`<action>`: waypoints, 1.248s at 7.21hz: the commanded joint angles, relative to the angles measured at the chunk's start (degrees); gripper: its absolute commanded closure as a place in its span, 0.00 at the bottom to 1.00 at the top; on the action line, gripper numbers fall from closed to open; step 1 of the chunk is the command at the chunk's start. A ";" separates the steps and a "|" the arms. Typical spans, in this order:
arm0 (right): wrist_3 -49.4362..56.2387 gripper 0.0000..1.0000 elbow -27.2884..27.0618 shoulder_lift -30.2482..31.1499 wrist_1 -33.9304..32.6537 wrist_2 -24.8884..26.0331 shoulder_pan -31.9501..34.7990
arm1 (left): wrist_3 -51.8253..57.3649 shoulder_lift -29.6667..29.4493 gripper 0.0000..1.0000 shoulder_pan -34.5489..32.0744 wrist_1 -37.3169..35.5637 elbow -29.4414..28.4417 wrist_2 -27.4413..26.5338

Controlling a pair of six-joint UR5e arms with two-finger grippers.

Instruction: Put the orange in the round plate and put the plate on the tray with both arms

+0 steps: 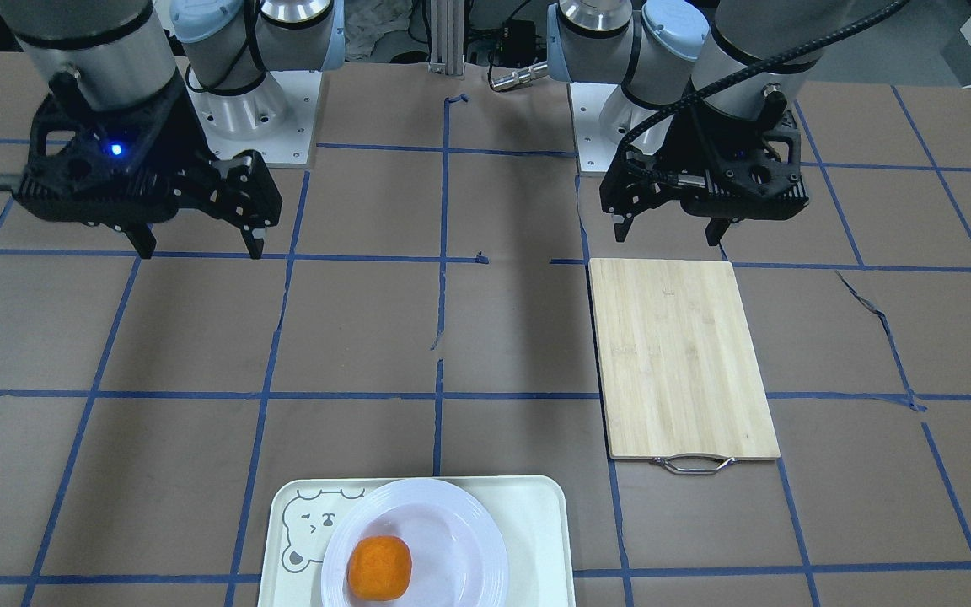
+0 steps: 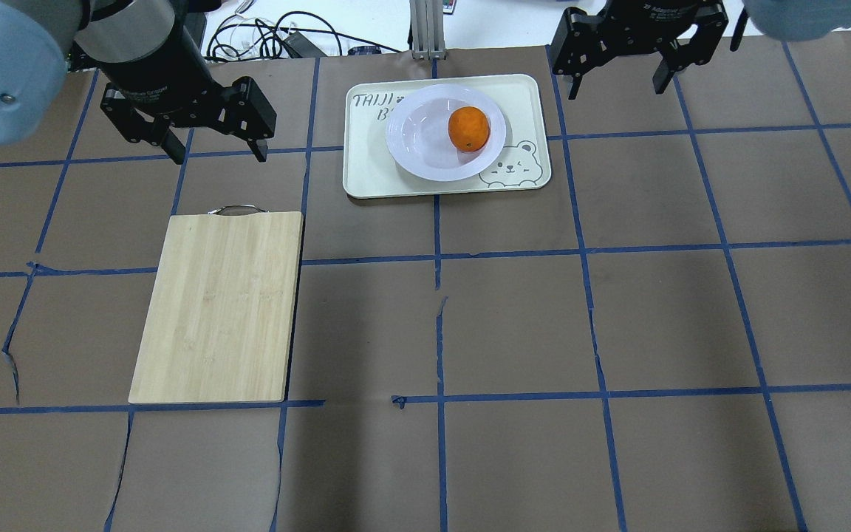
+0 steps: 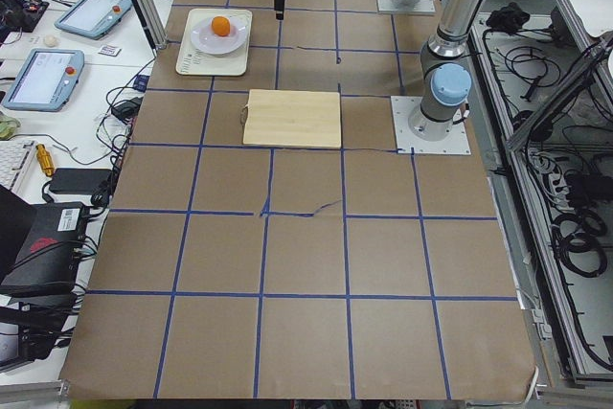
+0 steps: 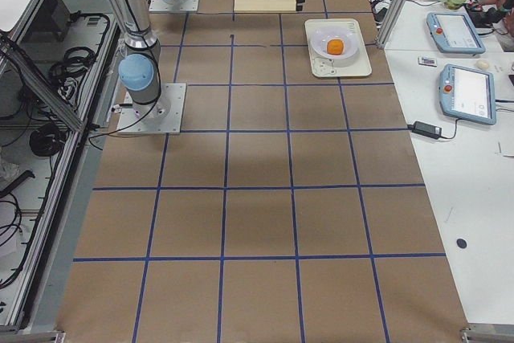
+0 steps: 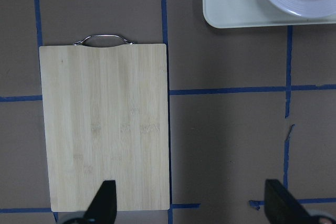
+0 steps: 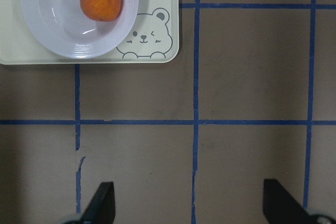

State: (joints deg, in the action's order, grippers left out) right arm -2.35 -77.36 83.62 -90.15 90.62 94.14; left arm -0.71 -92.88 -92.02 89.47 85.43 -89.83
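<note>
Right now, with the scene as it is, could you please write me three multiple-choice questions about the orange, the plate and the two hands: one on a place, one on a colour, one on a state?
1. Where is the orange, compared with the plate on the tray? A beside it; B inside it; C under it.
2. What colour is the plate? A white; B blue; C black.
3. How are the left hand and the right hand? A both shut; B both gripping the plate; C both open and empty.
Answers: 1 B, the orange rests in the plate's hollow; 2 A, the plate is glossy white; 3 C, each hand's fingers are spread with nothing between them.
</note>
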 commanded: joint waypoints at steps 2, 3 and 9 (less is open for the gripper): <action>5.48 0.00 -1.11 1.73 0.95 0.08 -1.85 | -0.08 0.07 0.00 0.00 0.00 0.00 0.00; 9.00 0.00 -1.47 1.81 0.25 0.00 -2.03 | 0.00 0.07 0.00 0.00 0.00 0.00 0.00; 3.49 0.00 -1.83 2.96 3.23 -0.45 -2.03 | 0.00 0.07 0.00 0.00 0.00 0.09 0.00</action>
State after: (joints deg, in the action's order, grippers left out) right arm 1.18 -79.15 86.56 -87.08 89.93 92.21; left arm -0.70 -92.81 -92.02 89.47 85.52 -89.82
